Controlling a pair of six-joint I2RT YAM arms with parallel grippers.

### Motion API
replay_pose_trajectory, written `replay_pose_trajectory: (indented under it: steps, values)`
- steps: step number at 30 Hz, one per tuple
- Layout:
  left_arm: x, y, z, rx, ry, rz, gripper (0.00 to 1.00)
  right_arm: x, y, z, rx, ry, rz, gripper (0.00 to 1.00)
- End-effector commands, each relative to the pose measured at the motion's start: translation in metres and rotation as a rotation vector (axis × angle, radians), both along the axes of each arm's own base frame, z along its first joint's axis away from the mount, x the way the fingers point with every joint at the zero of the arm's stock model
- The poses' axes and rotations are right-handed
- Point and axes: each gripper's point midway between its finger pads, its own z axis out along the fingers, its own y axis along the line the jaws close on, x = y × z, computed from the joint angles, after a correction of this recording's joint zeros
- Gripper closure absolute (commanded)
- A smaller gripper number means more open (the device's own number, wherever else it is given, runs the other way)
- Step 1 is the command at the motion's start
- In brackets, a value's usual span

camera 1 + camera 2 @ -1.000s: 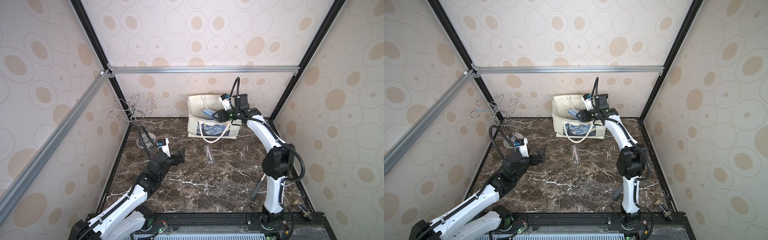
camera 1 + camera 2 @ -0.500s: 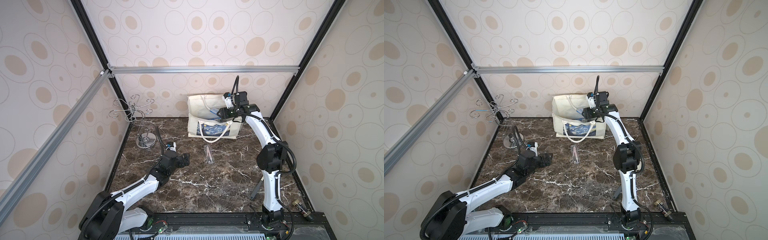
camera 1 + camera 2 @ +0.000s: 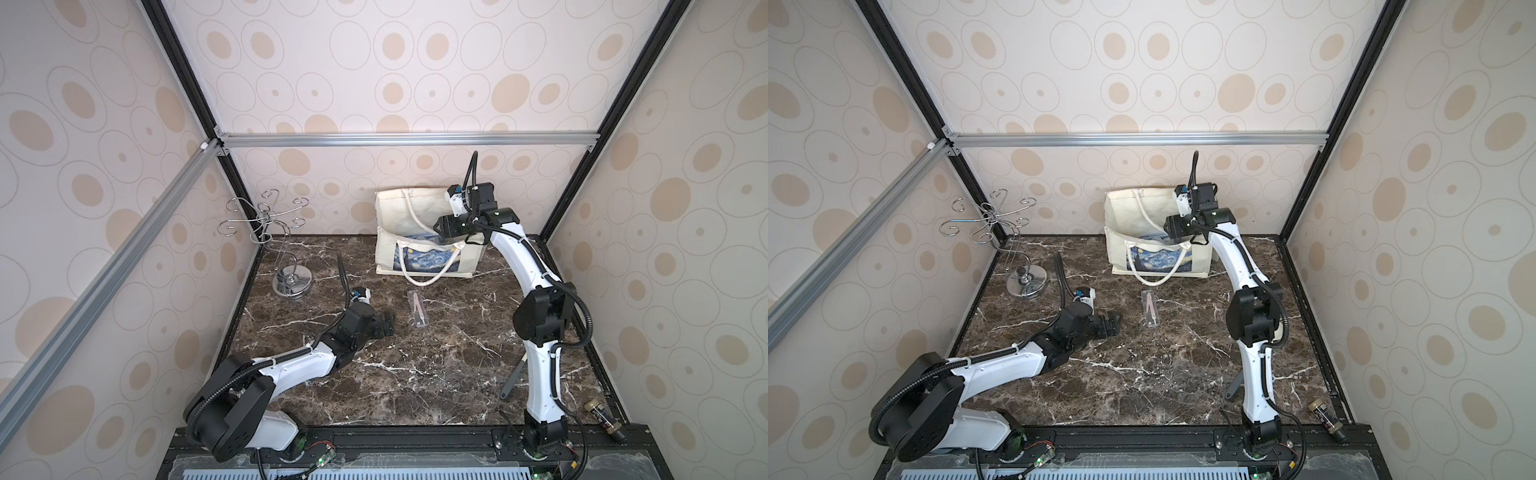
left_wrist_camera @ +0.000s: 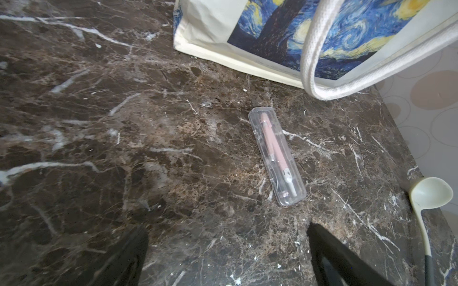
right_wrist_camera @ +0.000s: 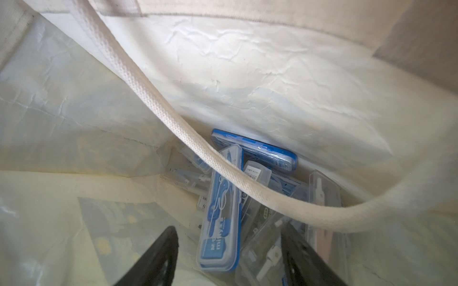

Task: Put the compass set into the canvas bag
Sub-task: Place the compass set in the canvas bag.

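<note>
Reaching out left and right, holding nothing.
Stretching the left arm (image 3: 291, 365) low and far forward, with the left gripper (image 3: 388, 324) spread wide and empty. Standing the right arm (image 3: 540, 316) up tall, bending it forward at the top, tipping the right gripper (image 3: 440, 226) down, jaws apart.

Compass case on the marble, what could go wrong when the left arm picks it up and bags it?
1. The clear compass case lies flat on hard marble; the open left pincer may push it rather than lift it.
2. A rope handle sags across the mouth of the canvas bag and could snag the drop.
3. The right pincer hangs at that mouth, so the arms may collide.
</note>
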Motion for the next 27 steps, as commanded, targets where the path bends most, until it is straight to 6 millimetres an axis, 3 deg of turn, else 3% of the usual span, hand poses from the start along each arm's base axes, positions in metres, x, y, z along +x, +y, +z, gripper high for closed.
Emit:
replay_pose_trajectory:
  steps: [1, 6, 7, 9, 15, 20, 27]
  values:
    - [0.012, -0.016, 0.02, -0.036, -0.046, 0.016, 0.0, -0.004, -0.001, 0.029, 0.001, -0.059, 0.009, 0.31]
    - [0.015, -0.032, 0.013, -0.011, -0.04, 0.013, 0.0, -0.018, 0.001, 0.067, 0.046, -0.118, 0.031, 0.29]
    - [0.015, -0.035, 0.012, -0.006, -0.041, 0.01, 0.0, -0.023, 0.001, 0.062, 0.049, -0.101, 0.032, 0.28]
    - [0.017, -0.043, 0.01, 0.005, -0.04, 0.005, 0.0, -0.032, 0.0, 0.078, 0.067, -0.132, 0.035, 0.27]
    - [0.022, -0.064, -0.004, 0.066, -0.021, 0.006, 0.0, -0.069, -0.006, 0.123, 0.127, -0.23, 0.039, 0.26]
    - [0.03, -0.082, -0.016, 0.143, -0.003, 0.011, 0.0, -0.103, -0.029, 0.144, 0.141, -0.307, -0.05, 0.24]
    - [0.041, -0.101, -0.04, 0.246, 0.043, 0.035, 0.0, -0.146, -0.082, 0.135, 0.08, -0.363, -0.288, 0.19]
